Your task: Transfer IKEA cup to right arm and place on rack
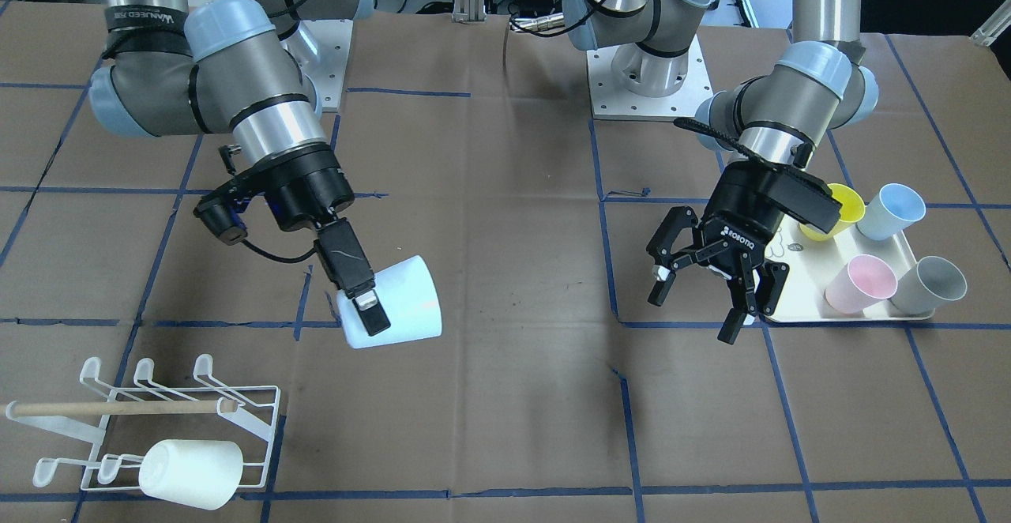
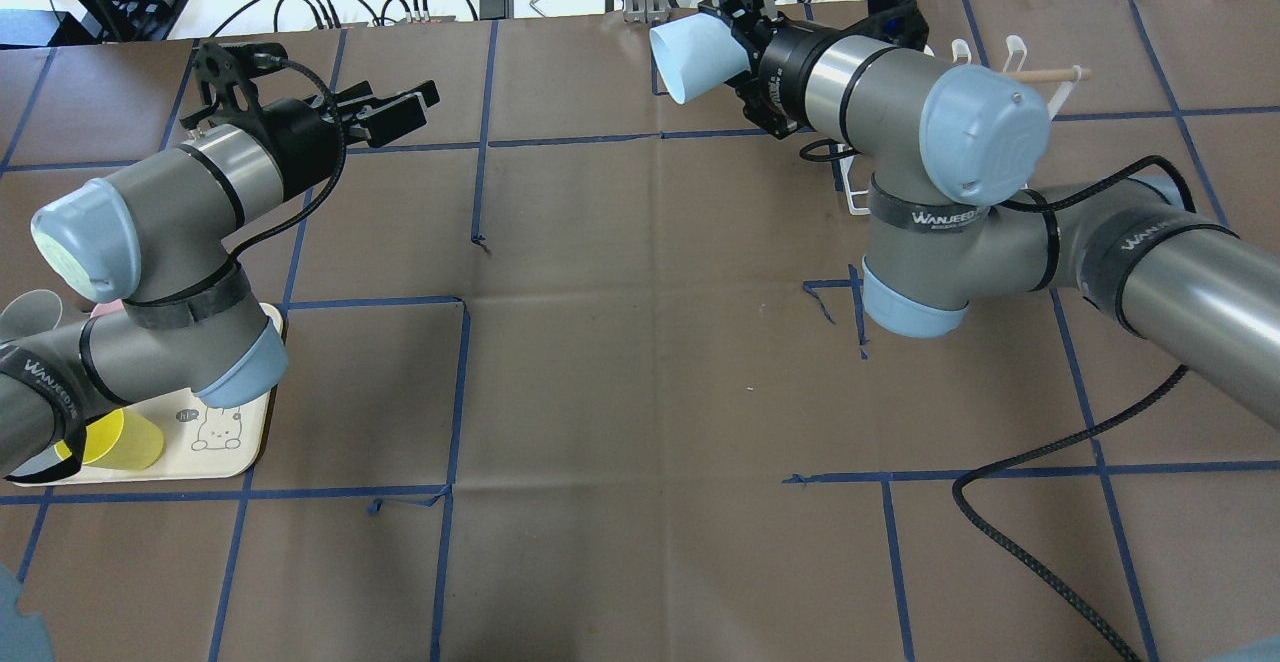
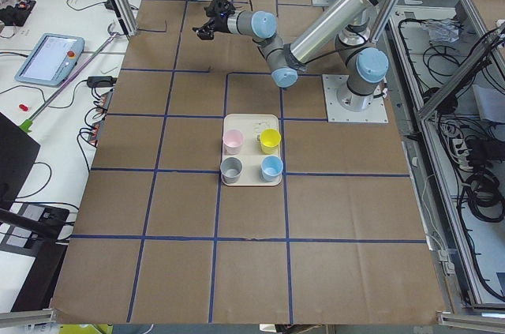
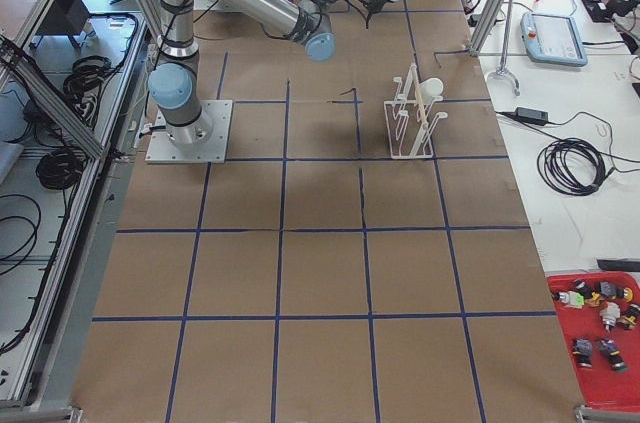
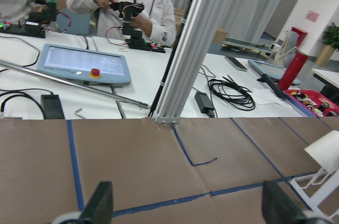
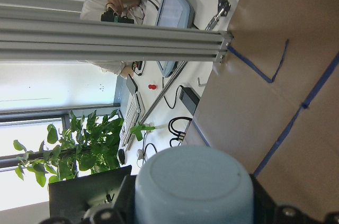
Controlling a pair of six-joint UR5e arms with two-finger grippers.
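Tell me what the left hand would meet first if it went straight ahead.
Probably the post at the far edge; if the left hand tilts down, the table before it.

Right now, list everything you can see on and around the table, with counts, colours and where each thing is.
table: one, brown with blue tape grid, under everything
rack: one, white wire with wooden dowel, table's right-arm end
white cup: one, white, on the rack
tray: one, cream, table's left-arm end
yellow cup: one, yellow, on the tray
blue cup: one, pale blue, on the tray
pink cup: one, pink, on the tray
grey cup: one, grey, on the tray
IKEA cup: one, pale blue, tilted above the table, in the right gripper
people: two, white tops, beyond the table
left gripper: one, black, open and empty, above the table
right gripper: one, black, shut on the IKEA cup
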